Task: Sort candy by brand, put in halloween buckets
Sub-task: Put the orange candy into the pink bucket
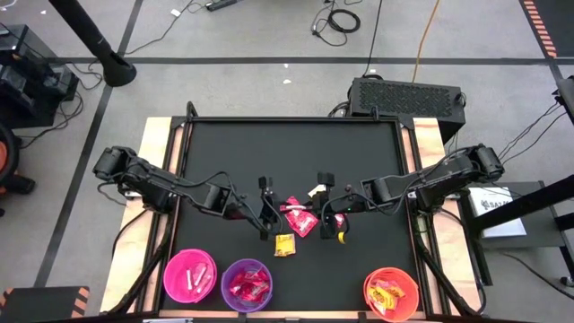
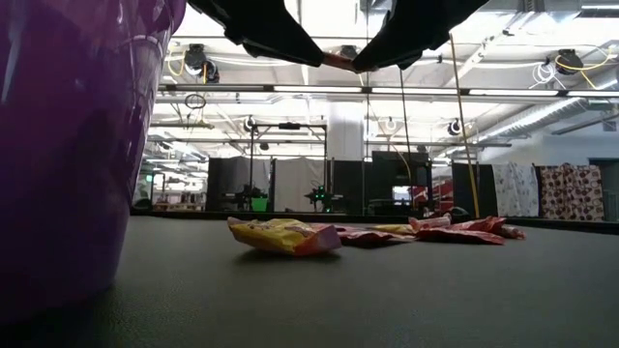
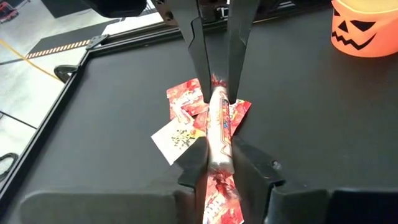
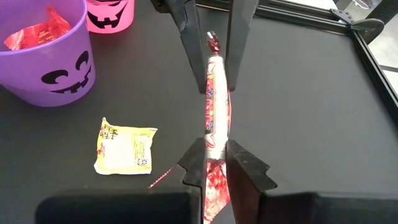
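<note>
Clearly the candy roll (image 3: 219, 134) is light and slim, a stiff stack inside a thin, slippery wrapper with twisted ends. It is better to take it across the firm middle than by a twist, and gently, because the pieces can crack. It hangs in the air above the middle of the counter (image 4: 311, 93), between both arms. The jaws of the right arm are clamped on one end, and the jaws of the left arm look pressed against the other. Below lie red packets (image 3: 186, 99) and a yellow packet (image 4: 124, 146). The print on the roll is hard to read. In the low view the purple bucket (image 2: 68, 145) hides much, and the meeting jaws are cut off.
</note>
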You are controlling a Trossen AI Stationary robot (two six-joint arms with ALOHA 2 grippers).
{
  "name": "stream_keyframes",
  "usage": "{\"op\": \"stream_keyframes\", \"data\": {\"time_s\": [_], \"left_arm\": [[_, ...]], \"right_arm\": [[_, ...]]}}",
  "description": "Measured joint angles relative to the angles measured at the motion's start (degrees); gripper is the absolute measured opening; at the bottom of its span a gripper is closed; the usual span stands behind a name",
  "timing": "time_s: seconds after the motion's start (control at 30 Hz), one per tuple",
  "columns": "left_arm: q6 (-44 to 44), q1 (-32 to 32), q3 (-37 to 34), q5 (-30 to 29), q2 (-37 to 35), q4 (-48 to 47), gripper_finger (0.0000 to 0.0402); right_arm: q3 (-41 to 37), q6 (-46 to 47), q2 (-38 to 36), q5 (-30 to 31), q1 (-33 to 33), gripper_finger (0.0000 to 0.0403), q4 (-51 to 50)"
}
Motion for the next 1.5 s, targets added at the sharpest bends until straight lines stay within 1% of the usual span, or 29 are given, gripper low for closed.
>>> {"op": "stream_keyframes", "data": {"time_s": [0.13,0.37,0.43,0.53,0.77,0.87,0.93,1.03,1.13,1.23,1.4,1.5], "left_arm": [[0.02,0.11,0.0,0.13,0.0,-0.04,0.0054],[0.0,0.13,0.0,0.12,0.0,-0.05,0.0058],[0.0,0.15,0.0,0.12,0.0,-0.05,0.0058],[0.1,0.15,0.0,0.03,0.0,-0.05,0.0058],[1.4,0.15,0.0,-0.68,-0.17,-1.32,0.0059],[1.36,0.11,0.0,-0.72,-1.46,-4.05,0.0059],[1.06,0.11,0.0,-1.24,-2.67,-6.57,0.0059],[-0.41,-0.33,0.0,-3.76,-5.73,-9.22,0.0059],[-0.66,-1.14,0.02,-5.09,-9.44,-11.19,0.0059],[-1.11,-2.26,0.02,-7.23,-13.22,-14.11,0.0059],[-5.07,-4.63,-1.26,-16.75,-20.43,-21.35,0.0059],[-6.48,-6.53,-3.63,-20.14,-25.57,-22.97,0.0059]], "right_arm": [[0.0,-0.01,0.0,0.01,0.0,0.0036,-0.04],[0.0,0.53,0.0,-0.19,0.04,0.0037,-0.02],[0.0,1.32,0.0,-0.16,0.31,0.0044,0.0],[0.0,2.89,0.0,-0.12,0.7,0.0076,0.15],[0.0,4.77,0.0,-0.37,0.74,0.0187,-1.39],[0.0,6.14,-0.76,-0.29,0.74,0.0224,-4.4],[0.0,7.58,-1.86,0.82,0.74,0.0242,-6.32],[0.02,10.38,-3.84,4.11,0.74,0.0256,-10.96],[0.02,12.48,-4.62,4.18,0.72,0.026,-14.58],[-0.09,13.21,-4.57,3.98,0.74,0.0259,-15.46],[-2.53,13.31,-3.39,3.73,0.74,0.0252,-14.11],[-3.92,13.61,-2.97,3.71,0.74,0.0248,-13.13]]}}
